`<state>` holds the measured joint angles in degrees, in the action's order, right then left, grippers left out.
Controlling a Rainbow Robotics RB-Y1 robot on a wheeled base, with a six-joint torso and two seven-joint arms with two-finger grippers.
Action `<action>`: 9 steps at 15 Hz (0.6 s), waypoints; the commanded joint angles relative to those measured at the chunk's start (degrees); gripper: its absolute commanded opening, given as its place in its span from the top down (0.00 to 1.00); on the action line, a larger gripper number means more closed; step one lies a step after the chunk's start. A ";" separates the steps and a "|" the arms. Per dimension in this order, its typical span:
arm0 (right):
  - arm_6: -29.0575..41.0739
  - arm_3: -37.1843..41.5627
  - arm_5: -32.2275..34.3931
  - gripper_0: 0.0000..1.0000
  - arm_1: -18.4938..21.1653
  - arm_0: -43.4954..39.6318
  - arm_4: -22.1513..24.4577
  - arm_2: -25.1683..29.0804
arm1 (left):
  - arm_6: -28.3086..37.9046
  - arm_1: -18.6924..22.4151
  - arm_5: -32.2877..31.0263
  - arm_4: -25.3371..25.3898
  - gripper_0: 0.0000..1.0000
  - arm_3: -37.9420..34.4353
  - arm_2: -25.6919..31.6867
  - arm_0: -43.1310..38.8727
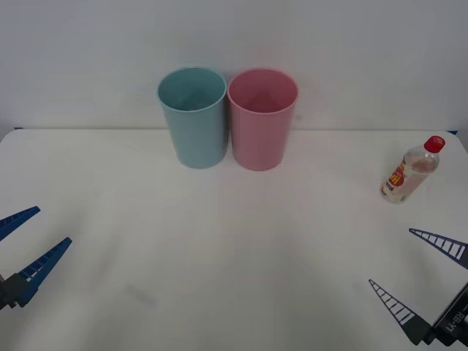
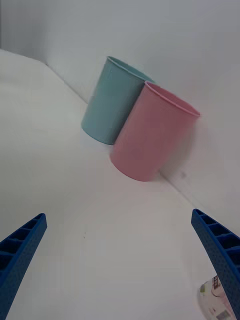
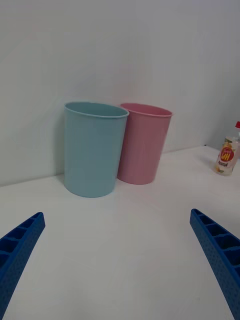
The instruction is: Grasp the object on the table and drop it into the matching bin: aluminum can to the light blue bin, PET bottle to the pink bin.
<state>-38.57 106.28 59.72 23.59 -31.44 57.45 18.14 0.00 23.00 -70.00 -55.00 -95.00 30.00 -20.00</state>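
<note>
While our right gripper (image 1: 417, 274) hovers high at the near right of the wide white flat table (image 1: 234, 256), its ribbed blue fingers (image 2: 220, 250) are spread wide and hold nothing. Our left gripper (image 1: 25, 238) waits at the near left, equally wide and empty. We see the small clear plastic bottle with a red cap (image 1: 412, 171) standing upright at the far right, beyond the right gripper. Smooth, tapered, round-rimmed, the tall light blue plastic bin (image 1: 194, 117) and tall pink plastic bin (image 1: 262, 118) stand side by side, far centre.

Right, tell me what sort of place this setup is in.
Probably a robot test bench, not a home: a bare white table against a plain wall, just a blue bin, a pink bin and one small bottle, with the open left gripper and right gripper waiting.
</note>
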 commanded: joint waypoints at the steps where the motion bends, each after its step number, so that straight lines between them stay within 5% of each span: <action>1: 10.71 0.95 2.95 0.00 -2.14 0.76 2.76 2.34 | 0.00 0.00 0.00 0.00 0.00 0.00 0.00 0.00; 9: 33.30 2.00 5.32 0.00 -4.25 1.20 3.64 6.03 | 0.00 0.00 0.00 0.00 0.00 0.00 0.00 0.00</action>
<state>-6.68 108.08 64.91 19.34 -30.15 61.11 23.73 0.00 23.00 -70.00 -55.00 -95.00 30.00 -20.00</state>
